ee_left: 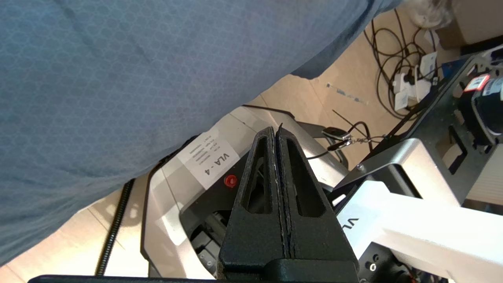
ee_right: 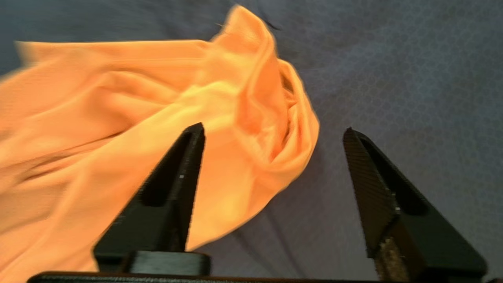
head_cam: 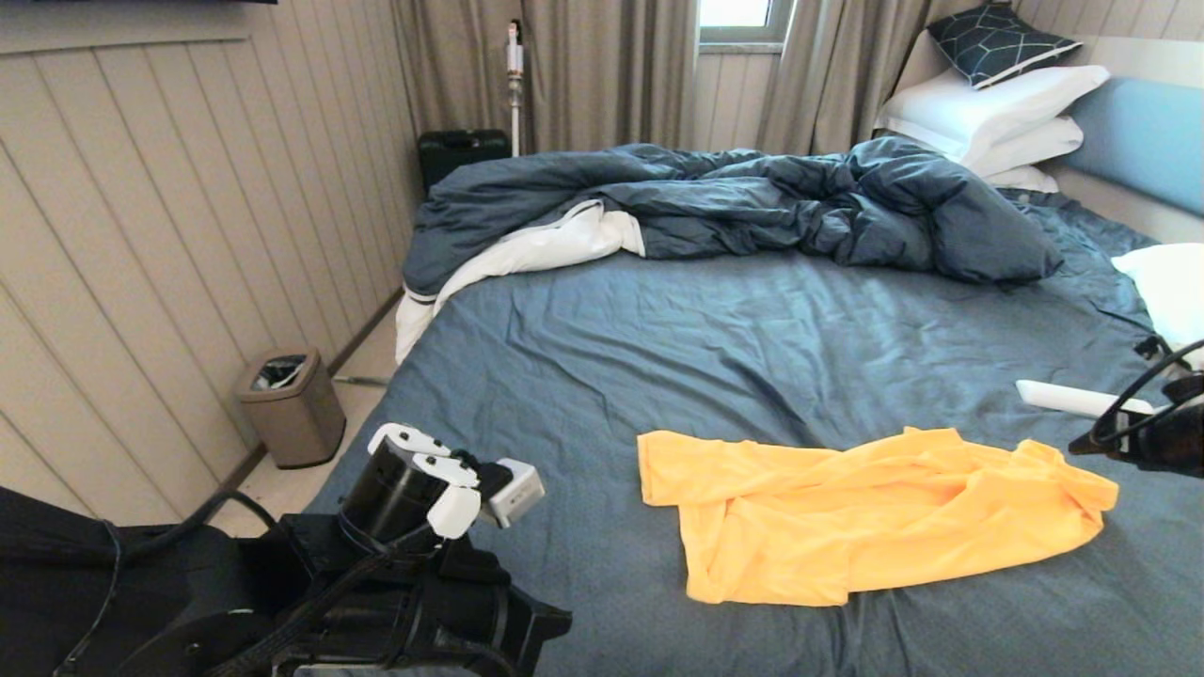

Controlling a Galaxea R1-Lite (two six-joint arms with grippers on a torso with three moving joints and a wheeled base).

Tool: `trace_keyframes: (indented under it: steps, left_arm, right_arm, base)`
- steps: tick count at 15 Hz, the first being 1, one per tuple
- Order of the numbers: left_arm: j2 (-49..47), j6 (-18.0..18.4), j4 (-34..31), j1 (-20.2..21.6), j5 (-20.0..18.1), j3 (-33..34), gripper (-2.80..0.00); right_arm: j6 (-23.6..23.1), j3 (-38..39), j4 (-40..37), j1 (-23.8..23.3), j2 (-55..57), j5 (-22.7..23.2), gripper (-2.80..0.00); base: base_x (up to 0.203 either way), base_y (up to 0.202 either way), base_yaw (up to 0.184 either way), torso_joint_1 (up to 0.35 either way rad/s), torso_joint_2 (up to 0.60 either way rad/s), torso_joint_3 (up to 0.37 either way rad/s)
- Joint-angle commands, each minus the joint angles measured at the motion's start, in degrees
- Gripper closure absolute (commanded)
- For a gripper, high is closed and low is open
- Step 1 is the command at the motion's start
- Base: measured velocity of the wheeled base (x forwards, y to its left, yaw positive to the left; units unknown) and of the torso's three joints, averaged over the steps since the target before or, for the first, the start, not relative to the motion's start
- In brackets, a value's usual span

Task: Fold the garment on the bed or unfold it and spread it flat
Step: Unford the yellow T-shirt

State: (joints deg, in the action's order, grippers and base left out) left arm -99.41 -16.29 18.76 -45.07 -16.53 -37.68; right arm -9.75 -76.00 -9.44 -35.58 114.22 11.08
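Garment: the yellow T-shirt [head_cam: 865, 517] is seen lying on the near right part of the bed [head_cam: 658, 338], crumpled and partly doubled over, with ridges and folds running across it and one sleeve end bunched at the right.
Progress: neither a neat fold nor a flat spread is shown; the task is judged to be at an early stage, with smoothing or squaring of the cloth left to be done, whichever outcome is meant.
Left gripper: the left gripper [ee_left: 278, 135] is parked at the near left, beside the bed edge and well apart from the garment; its fingers are pressed together with nothing between them.
Right gripper: the right gripper [ee_right: 271, 141] is placed at the right, just beside the bunched sleeve end; its fingers are spread wide and nothing is held, though the cloth edge is seen between them in the right wrist view. Contact with the fabric cannot be told.
White object: a slim white item [head_cam: 1072, 398] is seen on the sheet near the right arm; what it is cannot be told.
Bin: a small brown waste bin [head_cam: 292, 409] stands on the floor to the left of the bed; a dark liner and something pale are seen inside it.
Duvet: a rumpled dark blue duvet [head_cam: 752, 202] is heaped across the far part of the bed.
Pillows: white pillows [head_cam: 988, 118] are stacked at the far right against the headboard.
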Motion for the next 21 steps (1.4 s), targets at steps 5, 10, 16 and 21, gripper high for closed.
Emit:
trace_keyframes:
  steps: [5, 10, 16, 21]
  left_arm:
    - [2.1, -0.4, 0.1, 0.0, 0.2, 0.6, 0.00]
    - [3.7, -1.1, 0.0, 2.2, 0.7, 0.9, 0.00]
    - [1.3, -3.5, -2.7, 4.6, 2.2, -1.9, 0.00]
    - [-6.0, -5.3, -7.6, 4.4, 2.6, -12.9, 0.00]
  right_arm:
    - [0.1, 9.1, -6.5, 6.6, -22.3, 6.1, 0.00]
    - [8.8, 16.5, -14.1, 24.8, -34.0, 9.3, 0.00]
    - [18.3, 18.6, -10.1, 39.6, -26.2, 9.8, 0.00]
    - [20.2, 10.4, -5.7, 42.5, -18.5, 9.6, 0.00]
  base:
    - [0.000, 0.000, 0.000, 0.000, 0.00, 0.000]
    - [0.000, 0.000, 0.000, 0.000, 0.00, 0.000]
    - [0.000, 0.000, 0.000, 0.000, 0.00, 0.000]
    - [0.000, 0.000, 0.000, 0.000, 0.00, 0.000]
